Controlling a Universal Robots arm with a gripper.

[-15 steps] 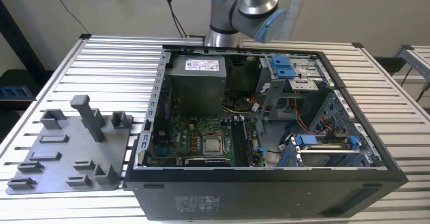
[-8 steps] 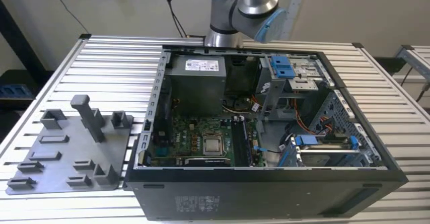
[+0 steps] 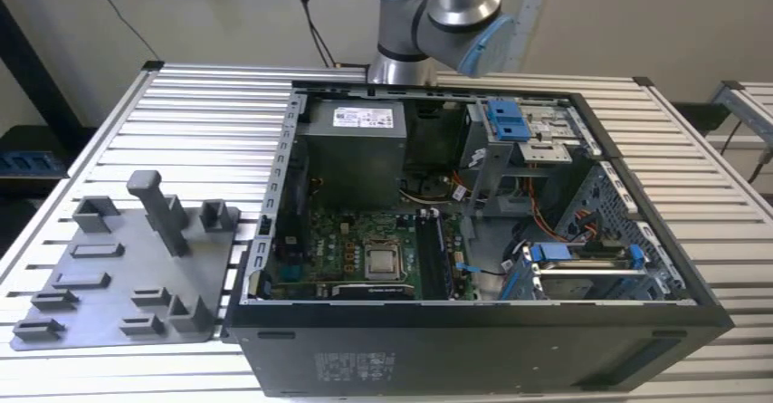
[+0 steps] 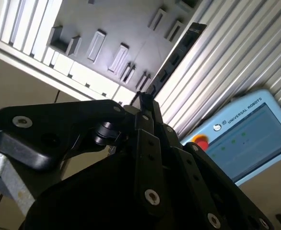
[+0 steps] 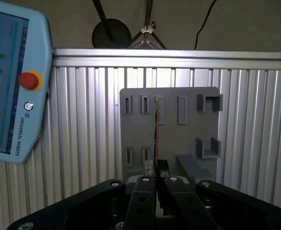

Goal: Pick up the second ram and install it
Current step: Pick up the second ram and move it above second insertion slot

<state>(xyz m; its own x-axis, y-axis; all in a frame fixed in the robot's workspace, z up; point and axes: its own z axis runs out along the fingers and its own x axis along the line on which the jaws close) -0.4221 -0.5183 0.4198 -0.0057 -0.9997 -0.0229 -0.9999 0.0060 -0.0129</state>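
A ribbed metal table [image 3: 181,95] of long parallel slats carries everything. A grey plate [image 3: 115,285] lies flat on it towards the exterior view's left, with blocks, low brackets and one tall post [image 3: 157,208] standing up from it. Just beside the plate, on the exterior view's right, an open black case [image 3: 483,353] rests on the slats and covers most of the table's middle. Bare slats show on both sides of the case. In both wrist views the plate lies flat across the slats, near one edge of the table.
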